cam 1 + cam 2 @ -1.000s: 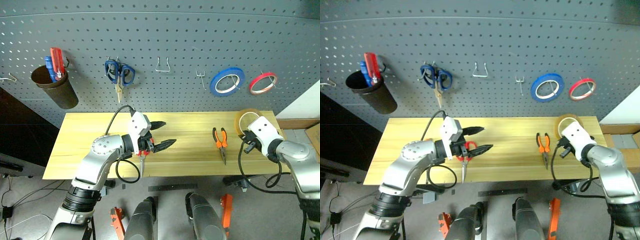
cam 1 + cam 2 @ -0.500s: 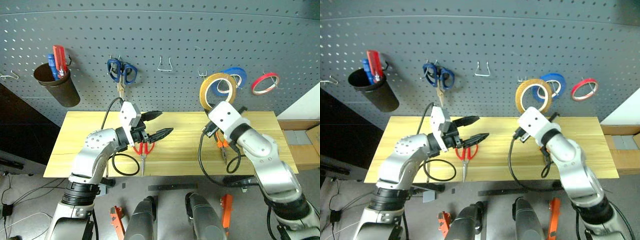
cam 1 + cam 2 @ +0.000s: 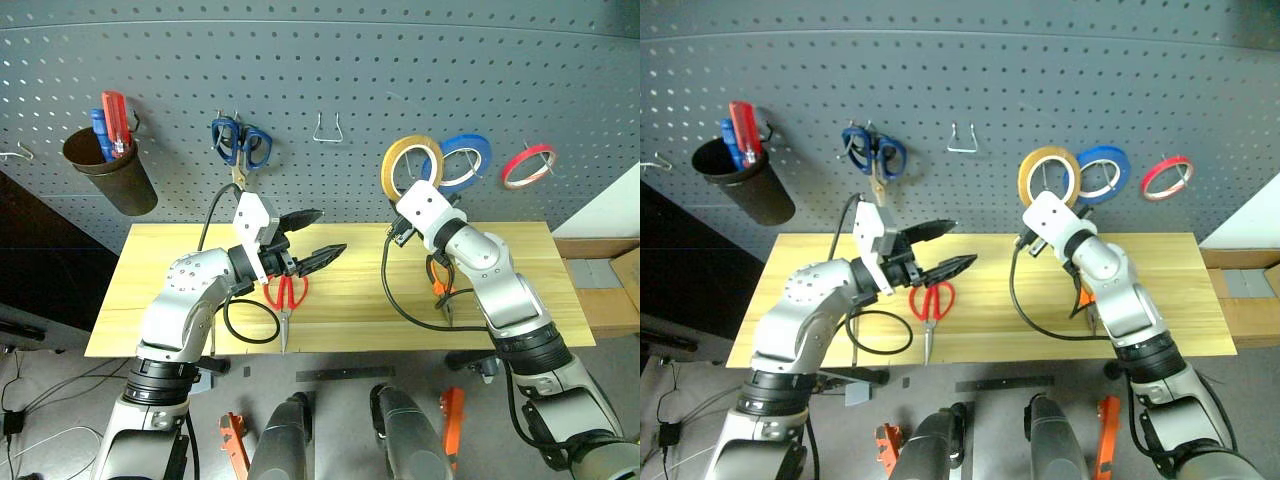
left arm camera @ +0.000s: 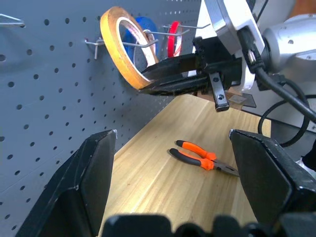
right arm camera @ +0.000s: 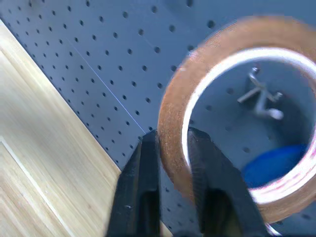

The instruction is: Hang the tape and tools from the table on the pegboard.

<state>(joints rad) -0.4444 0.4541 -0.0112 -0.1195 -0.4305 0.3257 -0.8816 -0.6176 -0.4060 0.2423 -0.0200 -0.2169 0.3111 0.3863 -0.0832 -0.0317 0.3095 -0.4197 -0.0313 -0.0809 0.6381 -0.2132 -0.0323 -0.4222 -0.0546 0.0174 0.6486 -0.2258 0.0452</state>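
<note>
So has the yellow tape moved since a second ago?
Yes. The yellow tape went from the table's right end up to the pegboard, left of the blue tape.

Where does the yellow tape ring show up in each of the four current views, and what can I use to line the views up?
Left eye view: yellow tape ring up at the pegboard, right of centre.
Right eye view: same place, just left of the blue tape ring.
Left wrist view: upper left, on the right gripper's fingers.
Right wrist view: right half, pinched at its rim.
Shared landmark: the blue tape ring.
</note>
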